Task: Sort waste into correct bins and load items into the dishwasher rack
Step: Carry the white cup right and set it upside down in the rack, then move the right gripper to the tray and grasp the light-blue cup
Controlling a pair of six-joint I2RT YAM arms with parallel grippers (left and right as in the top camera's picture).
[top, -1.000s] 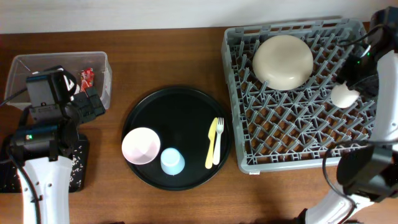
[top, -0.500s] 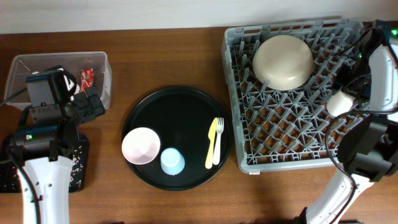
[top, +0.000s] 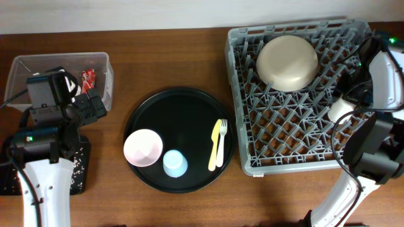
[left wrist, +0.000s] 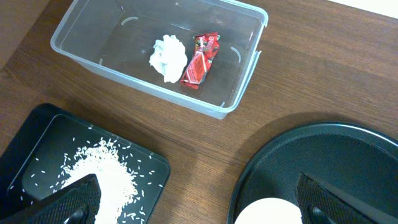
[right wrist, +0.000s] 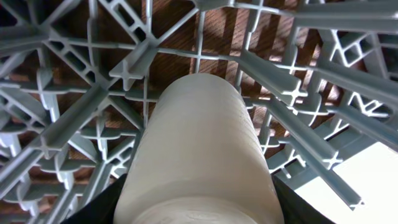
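My right gripper [top: 348, 99] [right wrist: 199, 214] is opening to let go of the white cup [top: 339, 108] [right wrist: 199, 143], low over the right side of the grey dishwasher rack [top: 235, 94]. The cream plate [top: 287, 62] lies in the rack's back part. The pink bowl [top: 143, 147], the light blue cup [top: 175, 163], and the pale yellow and cream fork and spoon [top: 218, 144] rest on the round black tray [top: 183, 107]. The tissue [left wrist: 168, 57] and red wrapper [left wrist: 200, 60] lie in the clear tub [left wrist: 249, 68]. Rice [left wrist: 102, 177] lies in the shallow black tray [left wrist: 37, 143]. My left gripper [left wrist: 199, 208] is open and empty.
My left arm [top: 47, 120] hangs over the table's left side, between the clear tub [top: 19, 69] and the shallow black tray. Bare wood lies between the tub and the round tray. The rack's upright pegs surround the cup.
My right gripper has carried the white cup slightly left and toward the front, lower into the rack. The left arm has not moved.
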